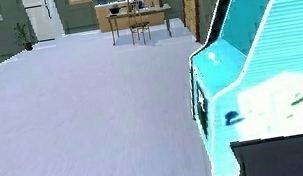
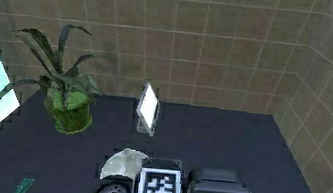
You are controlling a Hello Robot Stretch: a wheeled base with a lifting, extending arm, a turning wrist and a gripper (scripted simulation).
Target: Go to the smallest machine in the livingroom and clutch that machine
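**Device on dark surface beside plant**

I see the device (image 2: 149,108), a small white-faced panel standing tilted on the dark surface (image 2: 261,143). It is just right of a plant (image 2: 67,81) in a green pot and near the tiled wall (image 2: 230,40). The gripper (image 2: 116,192) shows as a dark body at the arm side view's bottom edge, left of a white marker square (image 2: 158,189), with a pale grey blob (image 2: 126,164) right at it. Fingers: I cannot tell their state or whether they hold anything. Forward view: cyan arcade cabinet (image 1: 268,67) at right, pale floor (image 1: 73,119), chair (image 1: 140,25) far off.
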